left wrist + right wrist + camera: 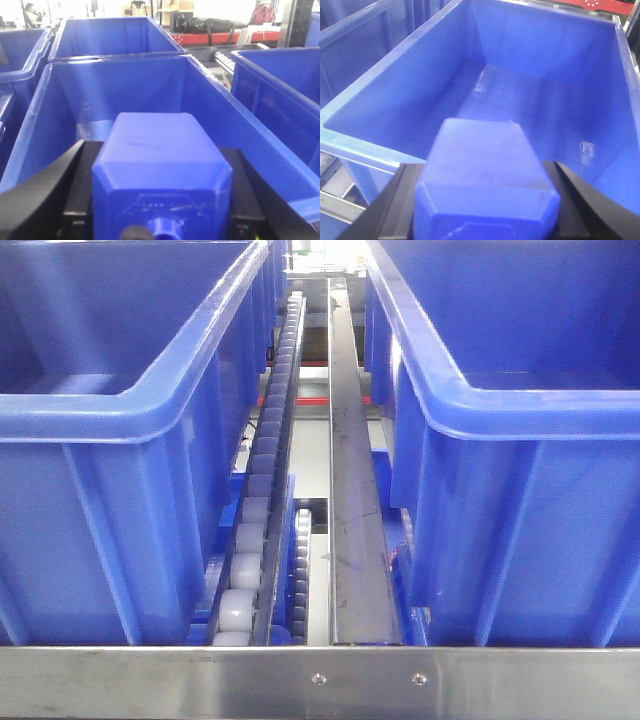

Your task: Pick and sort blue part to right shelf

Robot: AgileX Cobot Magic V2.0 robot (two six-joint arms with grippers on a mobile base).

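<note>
Front view: two large bins, the left bin (120, 410) and the right bin (520, 405), flank a roller track (262, 470) and a dark metal rail (350, 490). A steel bar (300, 680) crosses the foreground. No gripper and no part shows here.

Left wrist view: the left gripper (159, 170) is closed to the width of a left blue part (155, 145), with a black finger against each flank. The part hangs above the near end of a deep bin (35, 130), clear of its floor. A face with chamfered corners and a small round stub is nearest the camera. The long axis appears to run away from the wrist, toward the bin's far wall.

Right wrist view: the right gripper (485, 200) likewise clamps a right blue part (482, 160) by its flanks. The part hangs above the near rim of a bare bin (385, 65), apart from its walls and floor. Its chamfered end faces the camera, and its long axis points forward and slightly down into the bin.

Assessment: the step in hand looks like placement, with each part carried and poised over a bin. Which bin serves the right shelf cannot be told. The next move calls for clearing the rim, lowering toward the floor, then opening the jaws without tipping the part
</note>
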